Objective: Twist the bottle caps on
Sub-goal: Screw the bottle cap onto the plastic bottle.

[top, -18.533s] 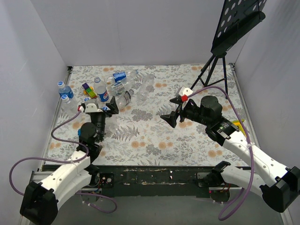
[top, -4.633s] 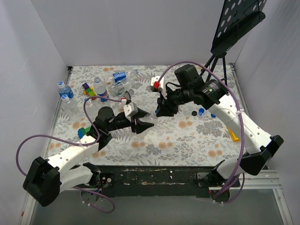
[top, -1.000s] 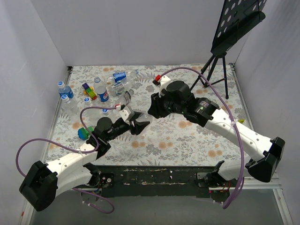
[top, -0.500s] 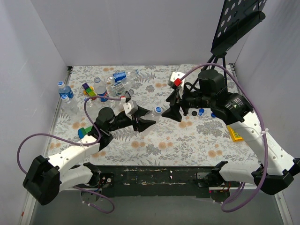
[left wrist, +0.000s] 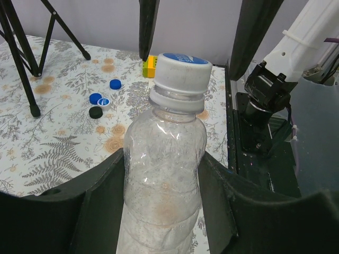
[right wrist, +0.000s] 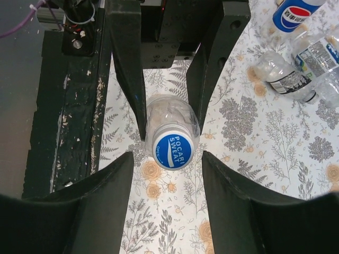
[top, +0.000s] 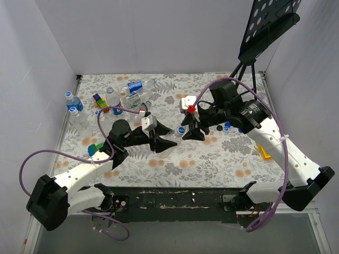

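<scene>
Left wrist view showed the left gripper [left wrist: 162, 159] clenched on the clear body of the bottle [left wrist: 159, 206], whose blue cap [left wrist: 183, 66] sat on the neck at twelve o'clock. The right gripper [top: 192, 133] was closing, its fingers [left wrist: 254, 32] either side of that cap without touching. My worry was that an off-centre squeeze could buckle the thin bottle, or spin it in the left grip so the thread never bit. The thread was hidden under the cap's skirt, the bottle's base was cut off, and the loose caps [left wrist: 97, 98] on the bench [left wrist: 63, 143] at ten o'clock were too small to read.
</scene>
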### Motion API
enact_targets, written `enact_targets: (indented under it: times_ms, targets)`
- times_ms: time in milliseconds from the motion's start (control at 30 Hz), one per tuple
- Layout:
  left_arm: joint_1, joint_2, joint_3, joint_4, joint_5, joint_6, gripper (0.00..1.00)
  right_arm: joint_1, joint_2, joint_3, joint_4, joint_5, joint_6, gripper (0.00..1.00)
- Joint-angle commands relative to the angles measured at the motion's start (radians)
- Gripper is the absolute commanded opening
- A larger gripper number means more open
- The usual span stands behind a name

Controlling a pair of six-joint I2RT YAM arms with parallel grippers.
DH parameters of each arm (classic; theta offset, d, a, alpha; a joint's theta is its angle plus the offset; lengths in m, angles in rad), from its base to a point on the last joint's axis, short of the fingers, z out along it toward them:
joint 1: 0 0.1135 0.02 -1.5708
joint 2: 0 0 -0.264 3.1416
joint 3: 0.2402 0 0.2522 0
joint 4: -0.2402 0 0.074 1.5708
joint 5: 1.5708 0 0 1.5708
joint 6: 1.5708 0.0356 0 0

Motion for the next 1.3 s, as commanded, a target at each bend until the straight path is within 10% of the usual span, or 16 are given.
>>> enact_targets:
  times_ms: [0,300,467,667,933,1100,1267]
  targets:
    - [0.006,0.002,0.041,-0.013,0.024,0.013,0.19,0.001,0.020,0.057,-0.018,-0.030,-0.050,0.60]
    - [0.006,0.002,0.047,-0.034,0.013,0.041,0.19,0.003,0.052,0.071,-0.020,-0.024,-0.030,0.43]
    - [0.006,-0.017,0.037,-0.040,-0.042,0.074,0.19,0.018,0.078,0.082,-0.033,0.007,0.050,0.17]
    - [-0.020,-0.079,-0.031,0.007,-0.299,0.163,0.17,0.090,0.121,0.039,0.035,0.353,0.484,0.01]
    - [-0.213,-0.116,-0.077,-0.040,-0.714,0.458,0.12,0.118,-0.011,-0.239,0.272,0.588,1.034,0.08]
    - [-0.209,-0.092,-0.057,-0.082,-0.644,0.389,0.13,0.118,-0.044,-0.181,0.270,0.530,0.943,0.51]
    - [-0.149,-0.041,0.007,-0.201,-0.399,0.345,0.14,0.118,-0.112,-0.127,0.224,0.565,0.689,0.54]
